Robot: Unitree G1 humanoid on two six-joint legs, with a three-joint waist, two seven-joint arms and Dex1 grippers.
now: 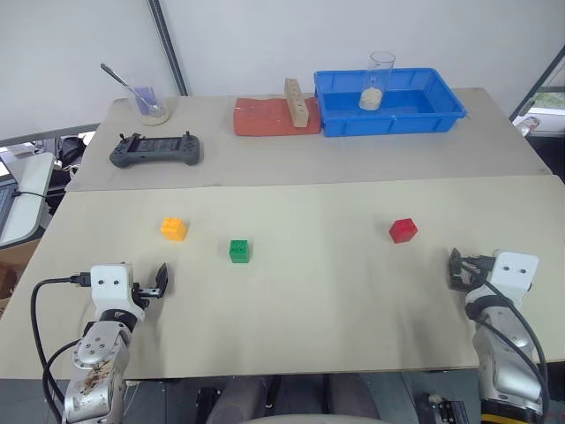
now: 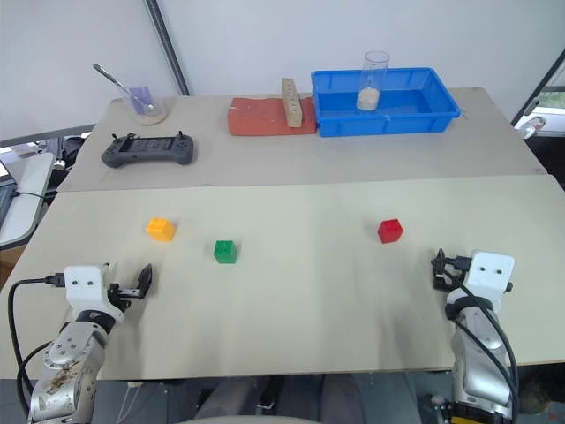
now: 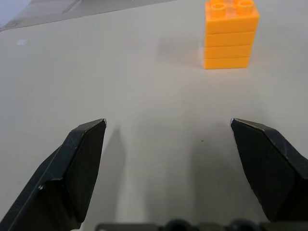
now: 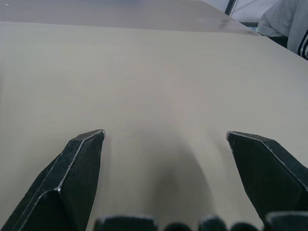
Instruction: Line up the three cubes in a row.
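On the near table (image 1: 309,353), the orange-yellow cube (image 1: 174,229), green cube (image 1: 238,251) and red cube (image 1: 403,230) are lying apart; left gripper (image 1: 160,282) and right gripper (image 1: 456,269) are hovering spread, empty. Reaching carelessly risks nudging a cube askew.

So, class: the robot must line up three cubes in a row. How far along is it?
Nothing looks done: the orange cube and green cube sit near each other, the red cube far off. Nothing is in hand; the left gripper and right gripper are open. All placing remains.
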